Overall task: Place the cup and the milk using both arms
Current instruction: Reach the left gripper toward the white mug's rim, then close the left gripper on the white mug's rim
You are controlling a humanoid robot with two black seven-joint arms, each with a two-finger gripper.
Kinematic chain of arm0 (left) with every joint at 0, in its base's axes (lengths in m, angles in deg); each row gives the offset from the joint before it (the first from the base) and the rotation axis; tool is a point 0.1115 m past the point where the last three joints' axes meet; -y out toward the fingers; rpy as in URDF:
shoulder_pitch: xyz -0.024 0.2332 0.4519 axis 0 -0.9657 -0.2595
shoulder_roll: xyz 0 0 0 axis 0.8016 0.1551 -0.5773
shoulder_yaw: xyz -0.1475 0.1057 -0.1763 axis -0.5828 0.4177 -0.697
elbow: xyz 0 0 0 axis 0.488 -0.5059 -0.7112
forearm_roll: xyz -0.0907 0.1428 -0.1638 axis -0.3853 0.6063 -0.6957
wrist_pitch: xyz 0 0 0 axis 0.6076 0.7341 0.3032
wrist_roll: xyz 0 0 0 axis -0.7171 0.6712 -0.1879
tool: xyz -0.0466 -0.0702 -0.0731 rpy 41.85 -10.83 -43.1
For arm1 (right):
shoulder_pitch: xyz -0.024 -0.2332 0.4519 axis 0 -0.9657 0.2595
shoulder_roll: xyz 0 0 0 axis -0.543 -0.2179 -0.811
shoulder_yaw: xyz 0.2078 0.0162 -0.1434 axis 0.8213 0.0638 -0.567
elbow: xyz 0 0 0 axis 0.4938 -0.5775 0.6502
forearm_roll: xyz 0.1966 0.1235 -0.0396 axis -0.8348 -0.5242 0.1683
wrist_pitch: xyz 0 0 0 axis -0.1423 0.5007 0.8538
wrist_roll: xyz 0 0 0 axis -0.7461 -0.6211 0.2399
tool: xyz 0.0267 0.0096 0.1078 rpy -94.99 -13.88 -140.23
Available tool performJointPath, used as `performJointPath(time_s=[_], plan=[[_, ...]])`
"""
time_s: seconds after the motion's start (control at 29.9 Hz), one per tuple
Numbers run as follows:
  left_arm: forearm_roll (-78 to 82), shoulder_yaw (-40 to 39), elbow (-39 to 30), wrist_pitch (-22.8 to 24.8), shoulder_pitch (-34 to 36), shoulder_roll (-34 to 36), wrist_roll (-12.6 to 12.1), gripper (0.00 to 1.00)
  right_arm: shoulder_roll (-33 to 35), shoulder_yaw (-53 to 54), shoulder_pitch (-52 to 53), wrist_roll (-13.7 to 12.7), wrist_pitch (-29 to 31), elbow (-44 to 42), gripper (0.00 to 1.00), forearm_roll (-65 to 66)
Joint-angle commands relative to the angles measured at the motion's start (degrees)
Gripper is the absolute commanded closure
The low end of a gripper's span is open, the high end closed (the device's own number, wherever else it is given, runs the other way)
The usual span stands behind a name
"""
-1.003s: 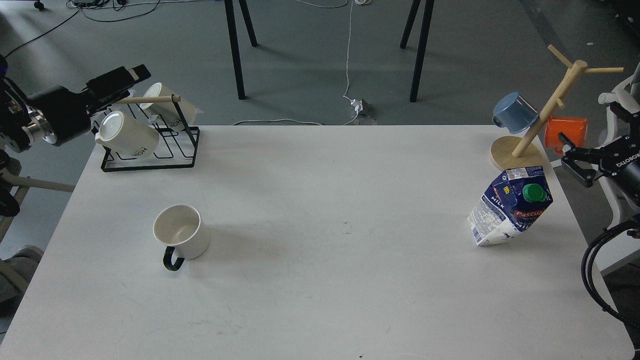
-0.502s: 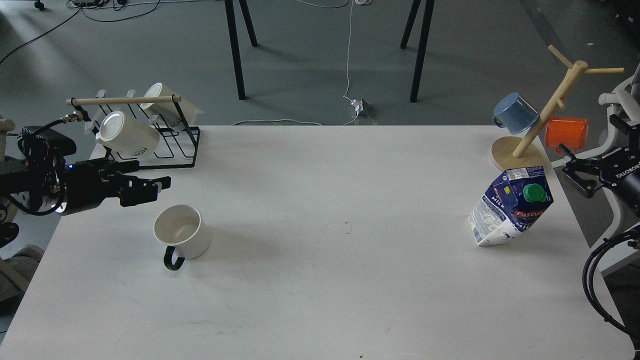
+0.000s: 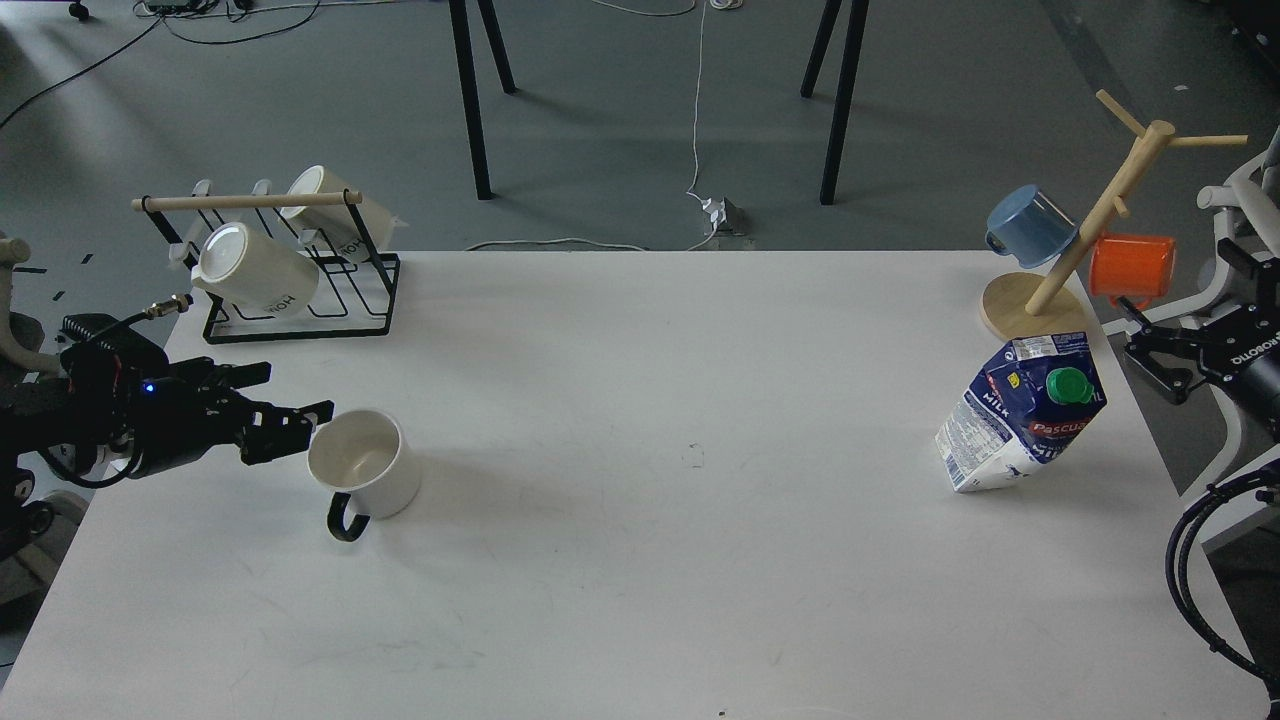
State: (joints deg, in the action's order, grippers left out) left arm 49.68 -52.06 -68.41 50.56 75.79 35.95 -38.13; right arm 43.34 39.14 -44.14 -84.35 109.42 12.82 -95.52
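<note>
1. On the left side of the white table, head view: the cup stands upright, mouth up, its black loop handle turned toward the near edge.
2. Left gripper: it reaches in tilted downward from the left edge, its fingertips at or just short of the cup's left wall. The fingers are almost fully open and hold nothing; whether they touch the rim cannot be told.
3. Milk: the carton sits near the right edge of the table, standing upright, green cap uppermost, just in front of the wooden mug tree.
4. Right gripper: it hangs off the table's right edge, apart from the carton. Its fingers appear parted and empty.
5. Bystanders: a wire rack with two cream lettered mugs stands at the far left; a blue mug and an orange mug hang on the tree.
6. Step in hand (judgement): approach before grasp on both sides, the left arm being further along.
7. Next move (judgement): the left fingers need to straddle the cup wall and close; the right arm must come in over the table edge to the carton.
</note>
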Motion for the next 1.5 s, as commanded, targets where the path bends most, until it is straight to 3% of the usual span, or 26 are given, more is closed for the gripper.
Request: performJointPath(time_s=[0.0,0.53,0.77,1.0,1.07,1.14,1.27,1.4,1.47], plan=[[-0.5,0.1,0.2,0.1,-0.4,-0.6,0.0,0.03,0.0,0.0,-0.3,0.0,0.0,0.0,0.02,0.0],[-1.0,0.0,4.1,0.0,-3.5,-4.9,0.0,0.03,0.0,-0.1,-1.2,0.0,0.0,0.0,0.02,0.0],[-1.0,-0.3,4.2,-0.2,-4.6,-5.6,0.0,0.11,0.0,-0.1,-1.5,0.0,0.0,0.0,0.02,0.0],[-0.7,-0.2,4.6,-0.9,-4.8,-5.7,0.0,0.28,0.0,0.0,-2.0,0.0,0.0,-0.1,0.02,0.0],[-0.3,0.0,4.6,-2.1,-5.1,-5.7,0.0,0.38,0.0,0.0,-2.1,0.0,0.0,-0.1,0.02,0.0],[0.1,0.2,4.6,-2.4,-5.2,-5.6,0.0,0.56,0.0,0.0,-2.1,0.0,0.0,-0.1,0.02,0.0],[0.8,0.3,4.6,-2.4,-5.2,-5.6,0.0,0.68,0.0,0.0,-2.2,0.1,0.0,-0.1,0.02,0.0],[2.2,0.2,4.6,-2.8,-5.2,-5.6,0.0,0.91,0.0,0.0,-2.3,0.1,0.0,-0.1,0.02,0.0],[2.2,0.2,4.6,-2.8,-5.1,-5.6,0.0,0.97,0.0,0.0,-2.3,0.1,0.0,0.0,0.02,0.0]])
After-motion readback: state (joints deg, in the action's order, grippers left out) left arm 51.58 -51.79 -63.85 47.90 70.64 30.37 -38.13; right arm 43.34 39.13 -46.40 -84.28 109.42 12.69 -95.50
